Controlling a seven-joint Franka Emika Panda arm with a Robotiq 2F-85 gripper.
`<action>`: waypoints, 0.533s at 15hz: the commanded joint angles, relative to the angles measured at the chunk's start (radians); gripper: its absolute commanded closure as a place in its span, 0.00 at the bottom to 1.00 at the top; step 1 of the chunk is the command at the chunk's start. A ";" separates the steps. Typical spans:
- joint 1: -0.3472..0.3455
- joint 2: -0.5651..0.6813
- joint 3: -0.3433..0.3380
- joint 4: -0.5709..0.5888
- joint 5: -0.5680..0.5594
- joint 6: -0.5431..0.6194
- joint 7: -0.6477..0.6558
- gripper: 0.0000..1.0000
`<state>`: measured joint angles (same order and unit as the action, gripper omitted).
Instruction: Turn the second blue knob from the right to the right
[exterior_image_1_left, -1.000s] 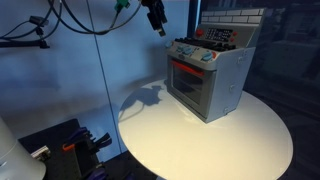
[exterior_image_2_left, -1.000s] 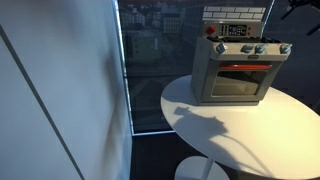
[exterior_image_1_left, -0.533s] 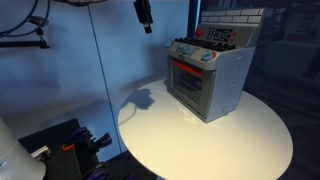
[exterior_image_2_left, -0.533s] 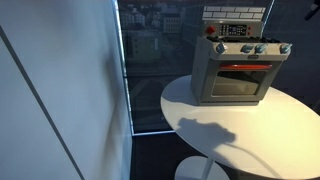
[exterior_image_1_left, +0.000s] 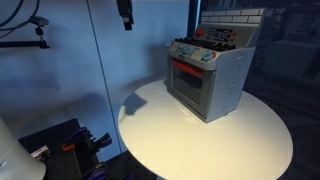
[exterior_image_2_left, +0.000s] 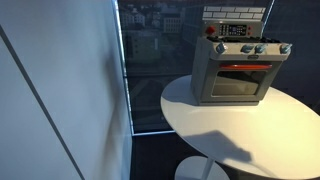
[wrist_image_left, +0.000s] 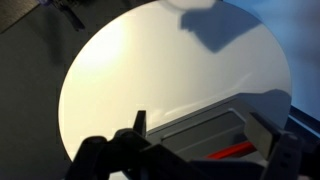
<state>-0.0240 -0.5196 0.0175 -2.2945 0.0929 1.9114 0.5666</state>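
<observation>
We judge the task barely begun: nothing touches the oven, and the whole approach and turn are left to do.

The round white table carries the load, and most of its top is bare. Its rim curves close past the oven's base in both exterior views, so there is little ledge beside the oven but broad free surface in front of it. The air above the table looks open too, though a dark glass wall stands behind it.

The toy oven sits upright toward the back of the table, door closed, with a row of blue knobs along the top of its front.

The gripper hangs high, well apart from the oven and over the table. In the wrist view we look down on the table and the oven, and the gripper appears spread wide with nothing between its fingers.

The knob we want is the second from the right in that row. Close neighbours on either side leave, we think, a tight space for the fingers.
</observation>
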 joint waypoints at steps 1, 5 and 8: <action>-0.026 -0.013 0.008 0.040 0.008 -0.117 -0.060 0.00; -0.038 -0.016 0.014 0.059 0.001 -0.182 -0.076 0.00; -0.046 -0.014 0.016 0.071 -0.001 -0.210 -0.082 0.00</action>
<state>-0.0466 -0.5354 0.0234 -2.2566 0.0925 1.7514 0.5140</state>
